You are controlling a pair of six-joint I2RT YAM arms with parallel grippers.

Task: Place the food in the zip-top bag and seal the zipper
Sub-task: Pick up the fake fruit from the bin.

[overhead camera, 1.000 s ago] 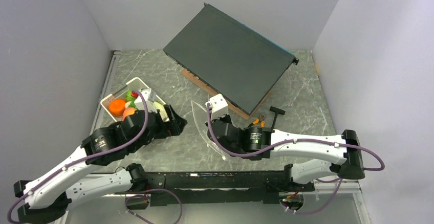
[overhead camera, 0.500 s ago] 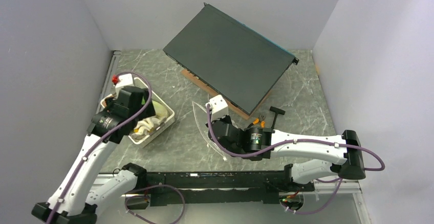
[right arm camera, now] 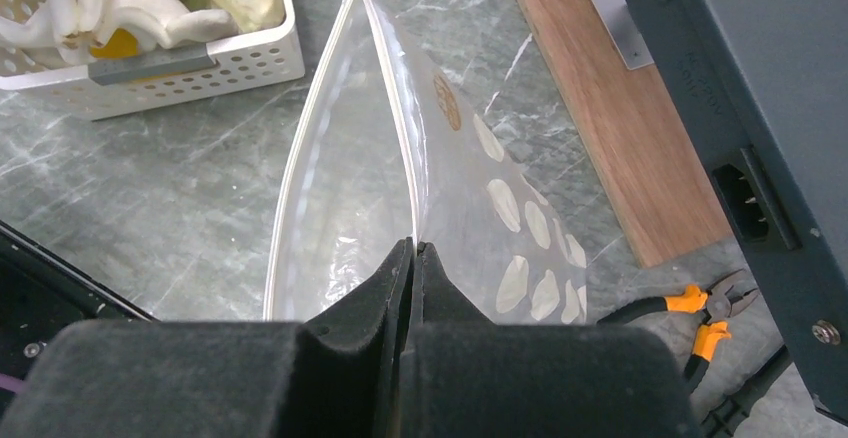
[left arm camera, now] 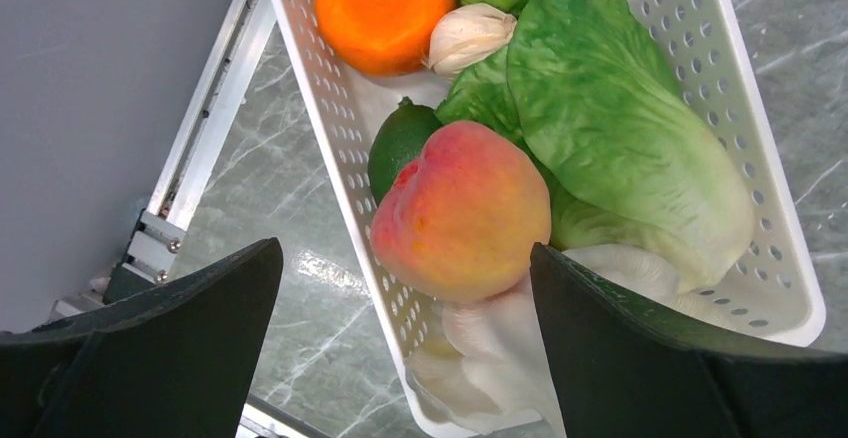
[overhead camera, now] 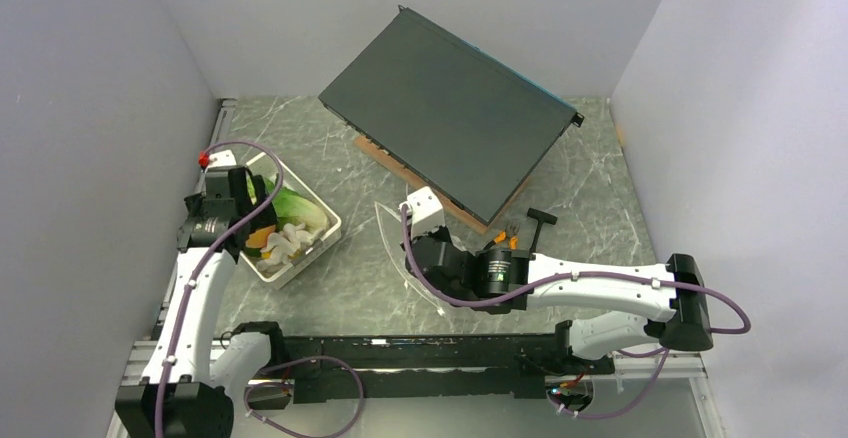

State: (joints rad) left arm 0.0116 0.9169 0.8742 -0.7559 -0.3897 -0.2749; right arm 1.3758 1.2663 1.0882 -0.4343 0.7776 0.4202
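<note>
The food lies in a white perforated basket (overhead camera: pixel 284 276) (left arm camera: pixel 330 108) at the left: a peach (left arm camera: pixel 460 213), an orange (left arm camera: pixel 383 8), lettuce (left arm camera: pixel 620 128), a dark green lime (left arm camera: pixel 395 138) and white mushrooms (left arm camera: pixel 500 348) (right arm camera: pixel 130 3). My left gripper (overhead camera: pixel 232 203) (left arm camera: pixel 402 258) hangs open over the basket's left rim and holds nothing. The zip-top bag (overhead camera: pixel 392 243) (right arm camera: pixel 350 168), clear with white dots, stands mid-table with its mouth spread toward the basket. My right gripper (overhead camera: pixel 418 253) (right arm camera: pixel 412 248) is shut on one lip by the whitish zipper (right arm camera: pixel 397 118).
A large dark flat box (overhead camera: pixel 450 113) rests tilted on a wooden board (overhead camera: pixel 395 163) at the back. Orange-handled pliers (overhead camera: pixel 510 233) (right arm camera: pixel 690 308) lie right of the bag. Grey walls close both sides. A metal rail (left arm camera: pixel 200 128) runs along the table's left edge.
My left arm has swung left and back from over the basket's near side to its left rim, uncovering the food. The right gripper and the bag have stayed put.
</note>
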